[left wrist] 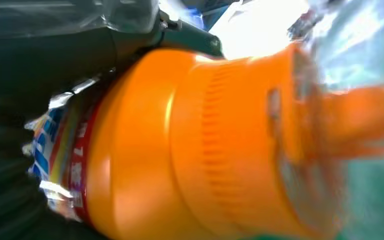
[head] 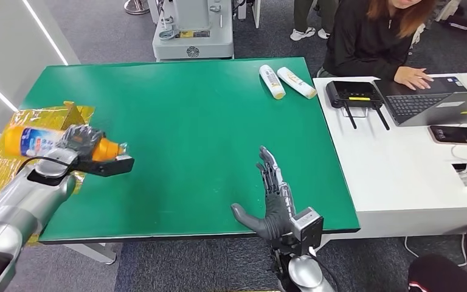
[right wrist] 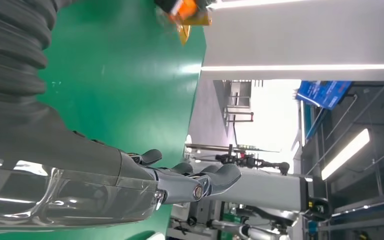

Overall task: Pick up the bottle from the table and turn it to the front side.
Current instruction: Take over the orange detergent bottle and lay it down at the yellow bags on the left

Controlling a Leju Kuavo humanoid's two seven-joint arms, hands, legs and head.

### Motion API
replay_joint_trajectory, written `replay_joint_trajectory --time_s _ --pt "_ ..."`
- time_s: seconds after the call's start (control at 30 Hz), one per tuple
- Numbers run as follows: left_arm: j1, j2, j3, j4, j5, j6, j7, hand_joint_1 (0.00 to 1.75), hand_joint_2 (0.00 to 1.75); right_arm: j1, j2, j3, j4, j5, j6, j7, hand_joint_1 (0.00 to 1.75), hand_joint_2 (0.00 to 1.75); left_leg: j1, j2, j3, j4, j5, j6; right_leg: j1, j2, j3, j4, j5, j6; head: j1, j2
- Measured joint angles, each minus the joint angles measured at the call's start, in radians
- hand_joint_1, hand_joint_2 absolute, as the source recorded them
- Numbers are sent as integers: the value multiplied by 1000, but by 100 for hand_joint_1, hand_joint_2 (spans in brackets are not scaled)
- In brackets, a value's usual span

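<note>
Left hand (head: 80,141) has its fingers clamped around the orange bottle (head: 36,141), gripping near the neck end. Bottle lies roughly horizontal, held up above the left edge of the green bench (head: 182,121), cap end pointing toward the bench middle, base over the yellow-taped box at the bench's left edge. Blue-white label faces up in the head view. Left wrist view: orange bottle shoulder and ribbed cap (left wrist: 240,150) close up, label edge with red band near the palm; the far end is blurred.

Right hand (head: 273,201) hovers over the near edge of the bench, palm sideways, fingers (right wrist: 215,180) straight and spread, thumb out, holding nothing.

Far side of the bench: two white tubes (head: 286,81) lying side by side, near the right corner. Adjacent white desk (head: 401,176) carries a black router (head: 354,94), a laptop (head: 432,103) and a phone (head: 455,134). A person (head: 377,36) sits there with one hand on the laptop keyboard.
</note>
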Motion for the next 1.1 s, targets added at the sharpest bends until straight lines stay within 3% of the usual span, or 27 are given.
replay_joint_trajectory --time_s 0.23,0.43,0.63,0.77,0.97,1.1 --pt "68 94 -1 35 2 -13 53 175 175 44 -16 -2 -16 10 -6 -1 0 175 1 -4 -2 0 0 -1 1 -3 -2 0 -1 -1 0 0" --pt "67 107 0 45 5 -34 112 175 175 73 -21 -2 -21 24 -16 -7 0 175 0 -4 -2 0 0 -1 0 -3 -2 0 0 0 0 0" --pt "69 107 1 48 3 -22 111 175 175 77 -24 -2 -31 24 -18 -6 0 175 0 -3 -2 0 0 -1 0 -3 -1 0 0 0 0 0" --pt "77 103 5 49 6 8 90 175 175 76 -24 -1 -38 24 -18 -2 0 175 0 -4 -2 0 0 -1 0 -3 -1 0 0 0 0 0" --pt "125 76 75 49 120 142 -111 175 175 74 -25 7 -42 30 -15 0 0 175 0 -3 -2 0 0 -1 0 -3 -1 0 0 0 0 0" --pt "139 62 106 48 126 155 -124 175 175 73 -26 9 -43 32 -15 0 0 175 0 -3 -2 0 0 -1 0 -2 -2 0 0 0 0 0"
